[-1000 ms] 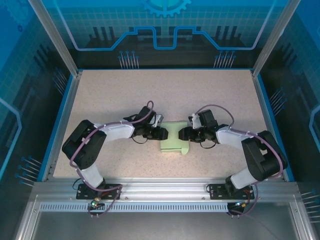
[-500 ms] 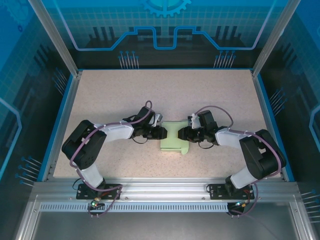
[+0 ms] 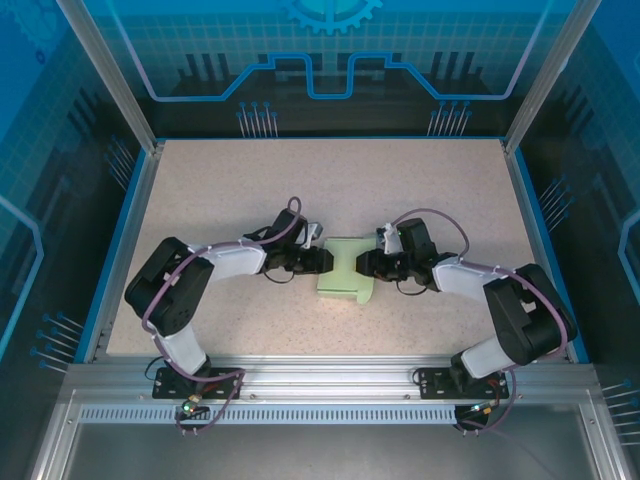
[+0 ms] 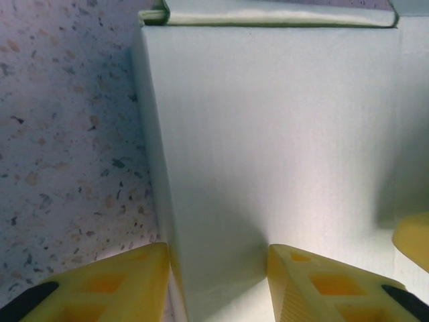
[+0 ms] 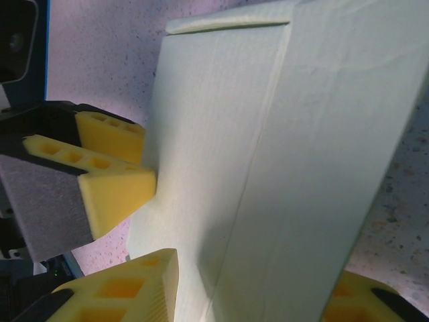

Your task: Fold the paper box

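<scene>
Fingers [image 4: 100, 285] of the left gripper [image 4: 218, 285] are standing apart, and the paper box [image 4: 268, 134] is passing between them. One yellow finger is sitting just beside the narrow side wall of the box, and the other is lying against its wide pale green face. Whether they are really pressing the card I cannot tell. The right gripper [image 5: 248, 292] is showing the same picture from the other side: its two yellow fingers are spread, with the box filling the gap between them. One finger is in front of the face and the other is at the outer edge, so here also I cannot tell if it is clamping.

In the right wrist view the left gripper's fingers are touching the far edge of the box. A long crease [image 5: 265, 134] is running along the face, and a narrow flap [image 5: 228, 25] is folding over at the far end.

From above, the two grippers are facing each other with the box between them. The box is sitting near the middle of the speckled table [image 3: 250, 190], a little toward the near edge. A small rounded tab [image 3: 368, 298] is sticking out at its near right corner. The left arm [image 3: 235, 262] and the right arm [image 3: 465, 275] are reaching low over the table toward the box. If the box is resting on the table or hanging slightly above it, I cannot tell.
</scene>
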Robot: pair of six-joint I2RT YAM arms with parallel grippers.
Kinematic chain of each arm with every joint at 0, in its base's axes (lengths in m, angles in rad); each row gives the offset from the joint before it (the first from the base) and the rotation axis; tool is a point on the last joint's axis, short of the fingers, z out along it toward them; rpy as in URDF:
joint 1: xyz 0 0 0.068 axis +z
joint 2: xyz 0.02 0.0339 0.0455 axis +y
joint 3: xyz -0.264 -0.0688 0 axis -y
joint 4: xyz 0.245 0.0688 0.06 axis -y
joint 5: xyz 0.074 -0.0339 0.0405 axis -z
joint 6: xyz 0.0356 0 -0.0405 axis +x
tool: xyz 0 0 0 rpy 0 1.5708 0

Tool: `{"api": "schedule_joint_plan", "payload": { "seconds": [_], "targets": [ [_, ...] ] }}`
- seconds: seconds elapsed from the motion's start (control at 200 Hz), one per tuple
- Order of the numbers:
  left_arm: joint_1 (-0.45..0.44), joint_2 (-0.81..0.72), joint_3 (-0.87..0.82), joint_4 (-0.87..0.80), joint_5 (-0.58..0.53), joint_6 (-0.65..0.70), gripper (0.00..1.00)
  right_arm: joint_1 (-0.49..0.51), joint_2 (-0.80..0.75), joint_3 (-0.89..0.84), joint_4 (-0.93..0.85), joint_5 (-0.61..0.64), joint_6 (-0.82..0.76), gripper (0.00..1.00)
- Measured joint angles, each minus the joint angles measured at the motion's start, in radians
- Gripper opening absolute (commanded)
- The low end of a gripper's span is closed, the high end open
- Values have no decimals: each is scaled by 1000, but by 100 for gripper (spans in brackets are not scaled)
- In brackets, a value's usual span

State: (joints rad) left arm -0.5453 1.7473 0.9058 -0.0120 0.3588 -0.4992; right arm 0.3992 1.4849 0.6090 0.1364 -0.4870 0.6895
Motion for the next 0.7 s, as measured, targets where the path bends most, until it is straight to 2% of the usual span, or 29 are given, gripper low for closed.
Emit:
{"api": "schedule_joint_plan", "payload": {
  "seconds": [0.4, 0.7],
  "targets": [
    [13, 47, 63, 4, 2, 0, 46, 0, -81, 0, -16, 8, 15, 38],
    [14, 69, 83, 19, 2, 0, 49, 6, -86, 32, -47, 26, 15, 38]
  ]
}}
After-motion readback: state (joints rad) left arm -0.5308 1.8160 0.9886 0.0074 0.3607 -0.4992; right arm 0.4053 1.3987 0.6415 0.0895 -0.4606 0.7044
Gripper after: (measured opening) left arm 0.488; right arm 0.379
